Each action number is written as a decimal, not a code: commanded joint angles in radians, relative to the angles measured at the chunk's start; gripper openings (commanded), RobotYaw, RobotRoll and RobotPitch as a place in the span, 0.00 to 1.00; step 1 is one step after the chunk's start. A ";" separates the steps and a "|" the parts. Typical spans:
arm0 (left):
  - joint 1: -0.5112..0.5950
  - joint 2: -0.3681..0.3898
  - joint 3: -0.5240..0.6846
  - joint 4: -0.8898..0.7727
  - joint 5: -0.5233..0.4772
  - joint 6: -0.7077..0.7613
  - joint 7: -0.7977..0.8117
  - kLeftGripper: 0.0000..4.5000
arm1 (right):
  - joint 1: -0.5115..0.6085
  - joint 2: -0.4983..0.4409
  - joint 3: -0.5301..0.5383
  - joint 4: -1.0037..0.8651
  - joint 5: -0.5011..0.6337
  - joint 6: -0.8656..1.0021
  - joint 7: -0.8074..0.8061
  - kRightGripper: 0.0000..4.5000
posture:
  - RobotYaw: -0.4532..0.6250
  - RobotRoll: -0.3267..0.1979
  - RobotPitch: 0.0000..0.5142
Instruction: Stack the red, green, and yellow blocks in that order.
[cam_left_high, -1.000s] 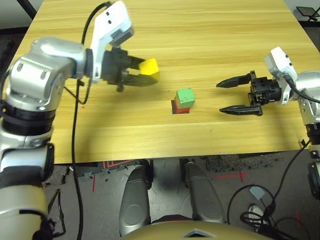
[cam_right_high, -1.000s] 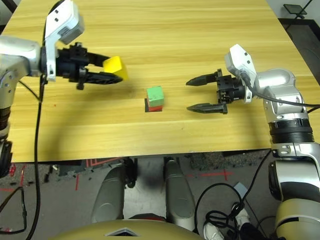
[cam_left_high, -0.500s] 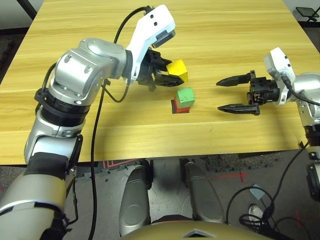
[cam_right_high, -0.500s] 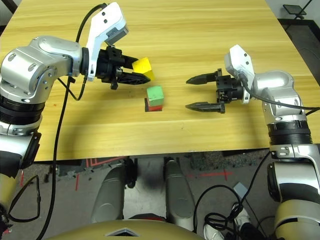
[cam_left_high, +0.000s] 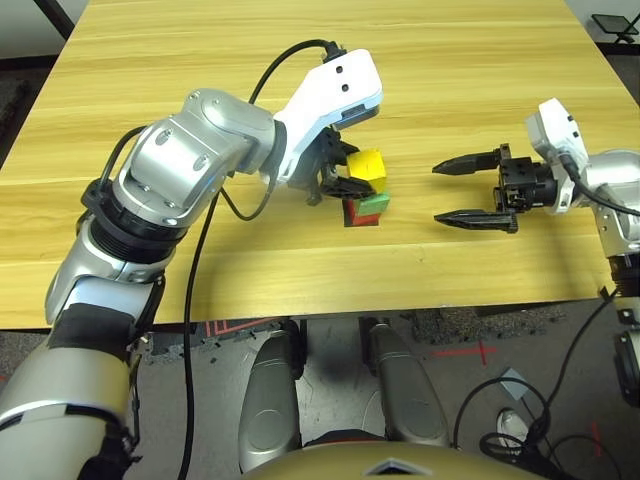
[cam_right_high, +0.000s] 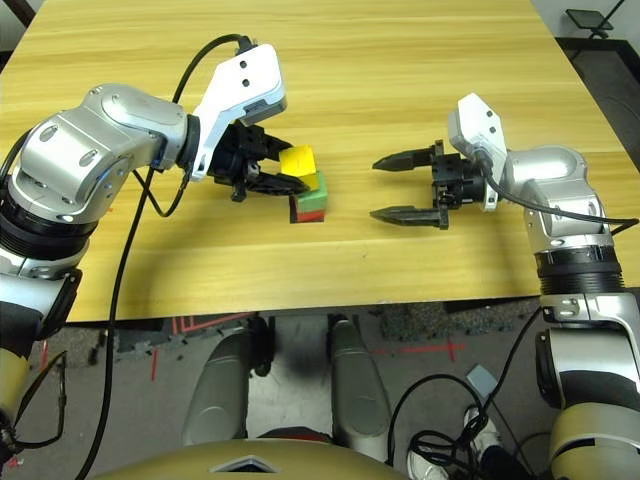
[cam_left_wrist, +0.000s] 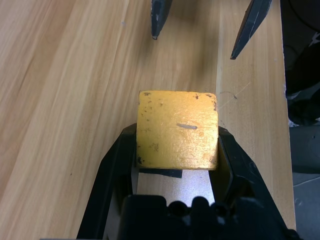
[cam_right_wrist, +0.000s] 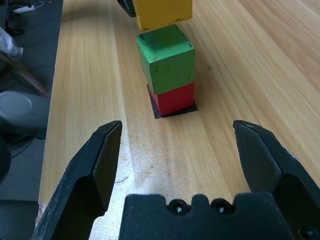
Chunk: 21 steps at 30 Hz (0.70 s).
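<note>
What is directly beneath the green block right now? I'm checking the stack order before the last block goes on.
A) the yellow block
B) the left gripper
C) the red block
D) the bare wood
C: the green block sits on top of the red block, which rests on the black patch.

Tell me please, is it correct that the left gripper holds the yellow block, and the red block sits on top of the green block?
The block order is wrong: the right wrist view shows the green block on top of the red block. The rest is correct.
</note>
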 joint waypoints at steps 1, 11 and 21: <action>-0.013 0.004 -0.023 -0.007 0.008 -0.012 -0.018 0.46 | 0.019 -0.005 -0.018 -0.024 0.014 0.006 -0.002 1.00 | 0.44 0.76 0.53; -0.038 -0.033 -0.043 0.046 0.028 -0.046 -0.021 0.46 | 0.038 -0.008 -0.024 -0.047 0.023 0.015 -0.020 1.00 | 0.42 0.77 0.52; -0.029 -0.031 -0.067 0.062 0.057 -0.078 -0.051 0.46 | 0.067 -0.016 -0.039 -0.082 0.032 0.029 -0.038 1.00 | 0.41 0.78 0.52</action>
